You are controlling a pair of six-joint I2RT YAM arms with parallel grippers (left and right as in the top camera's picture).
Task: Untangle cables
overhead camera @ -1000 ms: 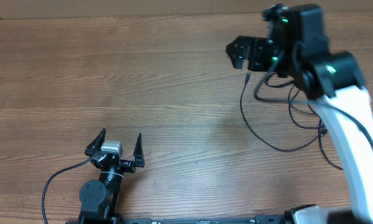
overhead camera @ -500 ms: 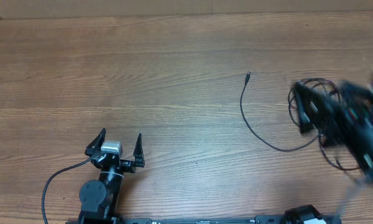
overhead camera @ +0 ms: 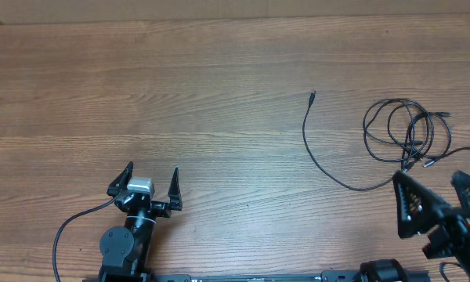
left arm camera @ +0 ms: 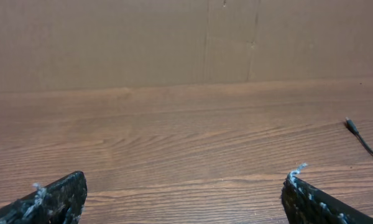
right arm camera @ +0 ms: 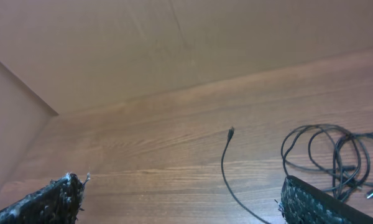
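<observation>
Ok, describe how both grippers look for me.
The left gripper and right gripper are black, each with two pointed, tapering fingers. The left carries a small silver block behind its fingers; a thin black wire loops from its base. Fingertips show whitish flecks.

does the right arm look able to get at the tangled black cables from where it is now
Probably yes. The right gripper is open and empty well above the table, facing the loose coil of thin black cables.
</observation>
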